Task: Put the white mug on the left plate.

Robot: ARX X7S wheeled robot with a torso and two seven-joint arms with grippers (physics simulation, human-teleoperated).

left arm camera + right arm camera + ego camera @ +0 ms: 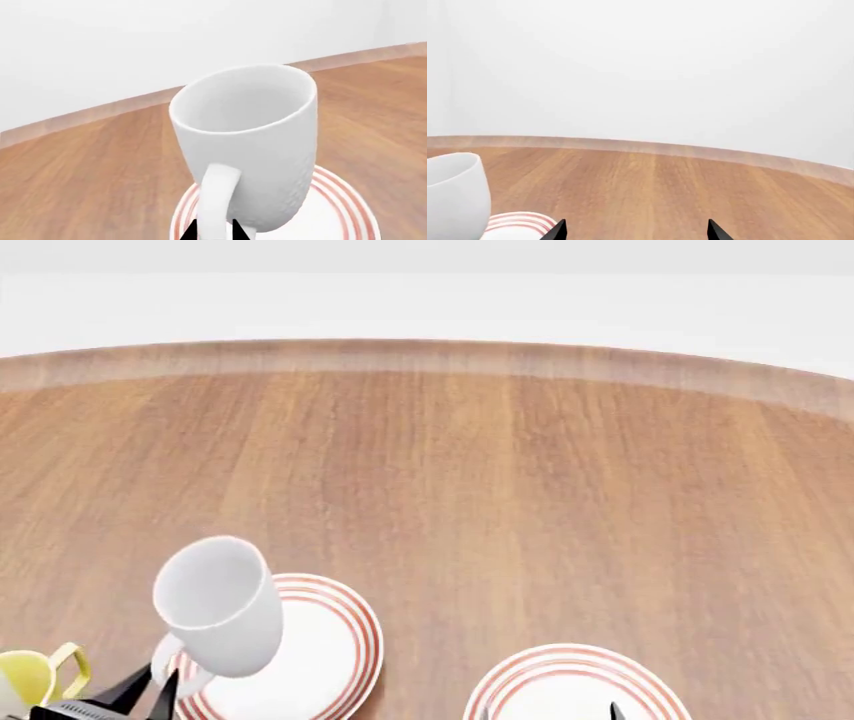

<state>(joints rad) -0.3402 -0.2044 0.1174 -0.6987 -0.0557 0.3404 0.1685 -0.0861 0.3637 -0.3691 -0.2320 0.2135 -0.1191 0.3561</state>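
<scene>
White mug [220, 605]: tall, plain, glossy; tilted, mouth leaning away from the robot and to its left; over the left side of the left plate; whether its base touches the plate cannot be told.
Handle [217, 202]: loop, turned toward the left gripper, set between the two black fingertips.
Left gripper [215, 233]: pinching the mug's handle, fingertips close on either side of it; only the tips in view.
Left plate [334, 665]: round, shallow, white with red rings at the rim; flat on the table, near the robot's edge.
Yellow mug [30, 678]: white and yellow, just left of the left gripper, partly cut off by the head view's edge.
Right plate [567, 685]: same ringed pattern, well right of the left plate, bare.
Right gripper [636, 232]: spread wide, black tips apart, holding nothing, over the right plate.
Table [507, 480]: wood-grained, curved far edge.
</scene>
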